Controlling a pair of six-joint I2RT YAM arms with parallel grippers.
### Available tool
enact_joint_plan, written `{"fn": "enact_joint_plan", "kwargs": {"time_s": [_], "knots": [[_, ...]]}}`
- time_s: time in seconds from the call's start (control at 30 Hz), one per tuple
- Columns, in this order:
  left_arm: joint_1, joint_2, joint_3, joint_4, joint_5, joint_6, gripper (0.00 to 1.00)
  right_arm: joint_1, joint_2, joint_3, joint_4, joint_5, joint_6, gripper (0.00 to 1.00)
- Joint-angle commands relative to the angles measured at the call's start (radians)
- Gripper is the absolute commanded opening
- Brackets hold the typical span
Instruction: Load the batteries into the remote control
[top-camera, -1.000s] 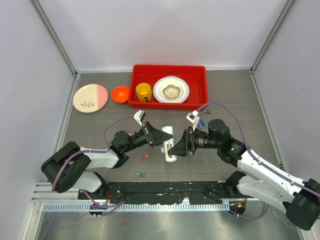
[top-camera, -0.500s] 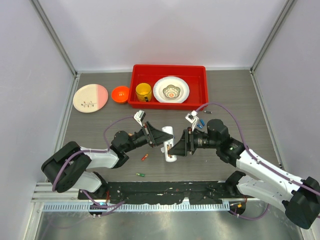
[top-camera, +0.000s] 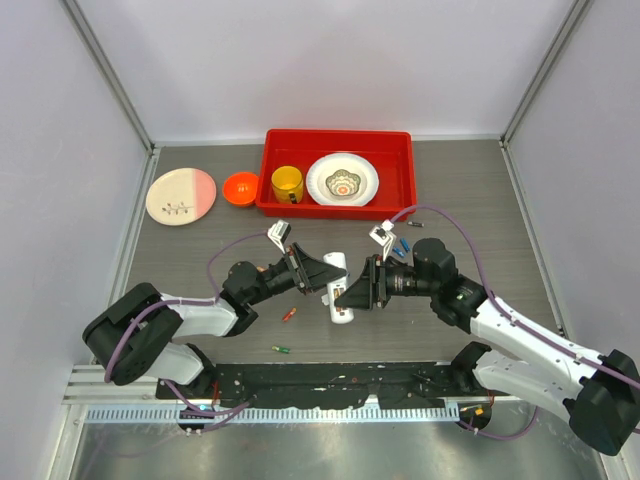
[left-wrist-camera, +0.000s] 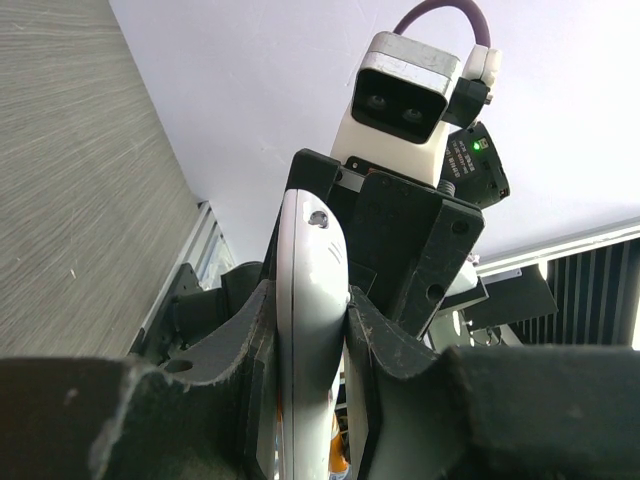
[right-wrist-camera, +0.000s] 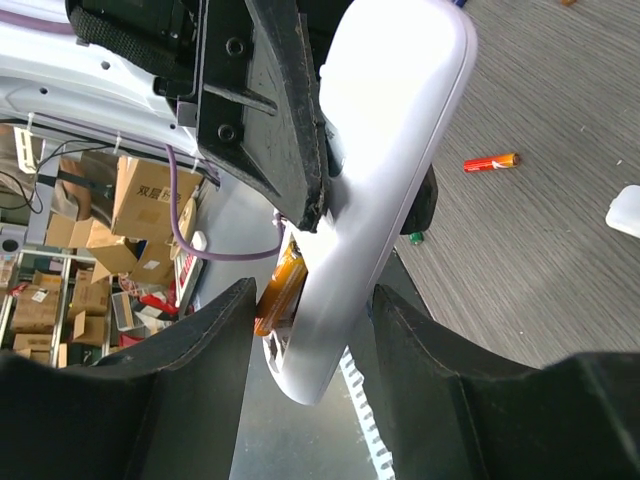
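My left gripper (top-camera: 328, 277) is shut on the white remote control (top-camera: 336, 264) and holds it above the table; in the left wrist view the remote control (left-wrist-camera: 305, 270) sits edge-on between both pads. My right gripper (top-camera: 346, 294) is open. Its jaws stand either side of the remote control's (right-wrist-camera: 390, 130) lower end with a gap on each side. An orange battery (right-wrist-camera: 280, 290) sits in the remote's open back. Loose batteries lie on the table: a red-orange one (top-camera: 289, 314), a green one (top-camera: 281, 349) and blue ones (top-camera: 402, 246).
A red tray (top-camera: 400, 140) at the back holds a yellow cup (top-camera: 287, 184) and a white patterned dish (top-camera: 342, 180). Left of it are an orange bowl (top-camera: 240, 188) and a pink-and-white plate (top-camera: 181, 195). A small white piece (right-wrist-camera: 628, 210) lies on the table.
My right gripper's jaws have narrowed around the lower end of the remote control and edged slightly left. The left gripper has kept its hold and has not moved.
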Motion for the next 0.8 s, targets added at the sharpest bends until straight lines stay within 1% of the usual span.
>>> {"fn": "enact_joint_plan", "kwargs": {"time_s": [0.0, 0.2, 0.77], "knots": [[-0.012, -0.020, 0.025, 0.266, 0.009, -0.007, 0.00, 0.000, 0.015, -0.016, 0.049, 0.020, 0.019, 0.54], [-0.023, -0.016, 0.026, 0.266, 0.006, -0.004, 0.00, 0.000, 0.028, -0.019, 0.078, 0.028, 0.039, 0.51], [-0.046, -0.011, 0.026, 0.266, -0.004, 0.005, 0.00, 0.000, 0.030, -0.040, 0.126, 0.086, 0.088, 0.34]]}}
